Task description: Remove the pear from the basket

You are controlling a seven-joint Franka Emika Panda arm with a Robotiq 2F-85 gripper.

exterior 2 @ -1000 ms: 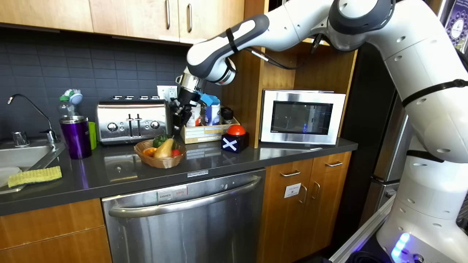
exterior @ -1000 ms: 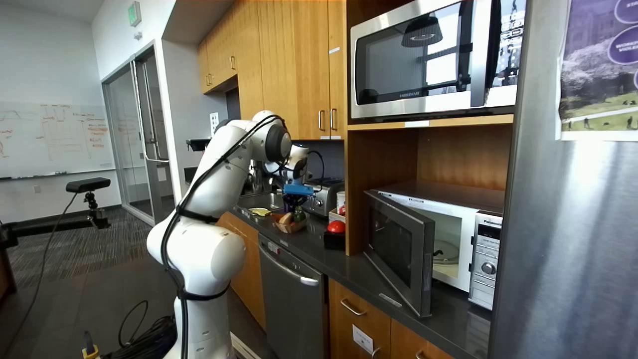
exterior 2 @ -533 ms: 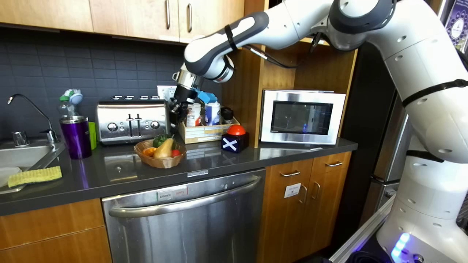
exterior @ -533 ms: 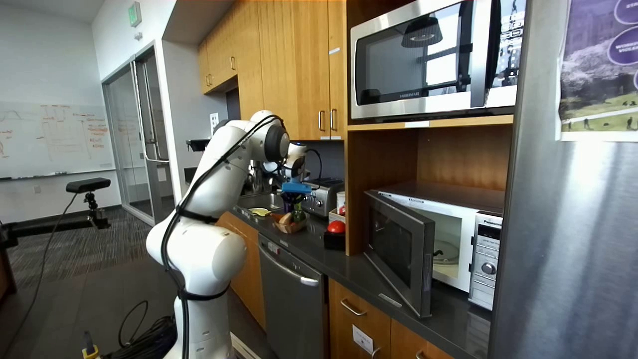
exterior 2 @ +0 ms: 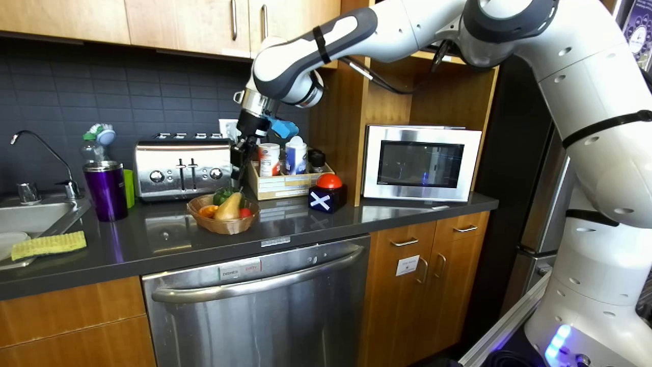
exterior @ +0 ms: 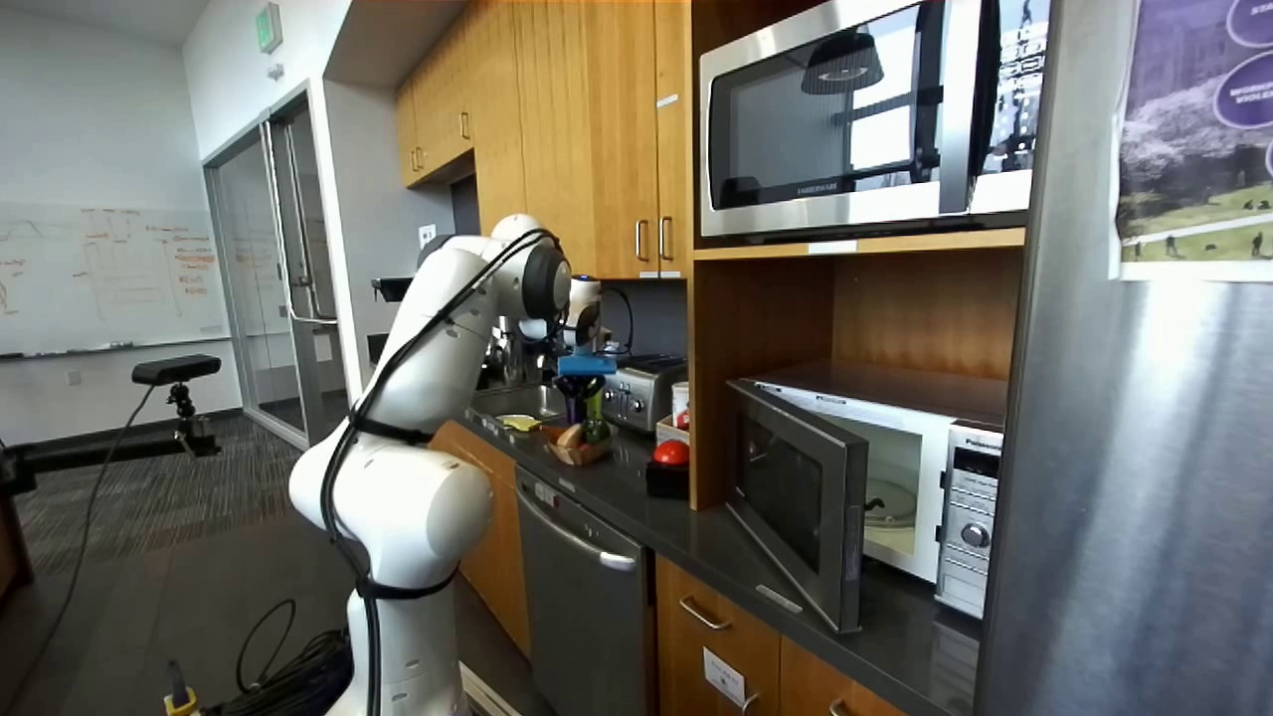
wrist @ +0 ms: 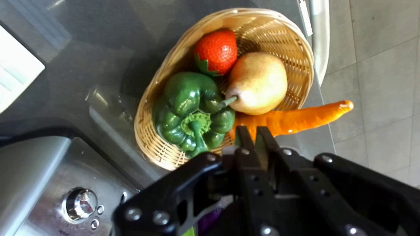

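The yellow pear (wrist: 259,83) lies in the wicker basket (wrist: 297,59) beside a red strawberry (wrist: 218,50), a green pepper (wrist: 190,98) and an orange carrot (wrist: 295,121). The pear (exterior 2: 231,207) leans at the front of the basket (exterior 2: 224,227) in an exterior view; pear (exterior: 570,436) and basket (exterior: 575,456) are smaller in that view. My gripper (wrist: 253,129) is empty, its fingers narrowly apart, appearing over the carrot beside the pepper. In an exterior view my gripper (exterior 2: 237,176) hangs above the back of the basket, pointing down, apart from the pear.
A toaster (exterior 2: 186,168) stands behind the basket. A box (exterior 2: 285,186) with canisters and a red button (exterior 2: 329,182) stand to the right. A purple tumbler (exterior 2: 106,191) and a yellow sponge (exterior 2: 48,246) are at left near the sink. The counter edge is close in front.
My gripper has moved up a little in both exterior views and still stands over the back of the basket. The basket and the fruit have not moved.
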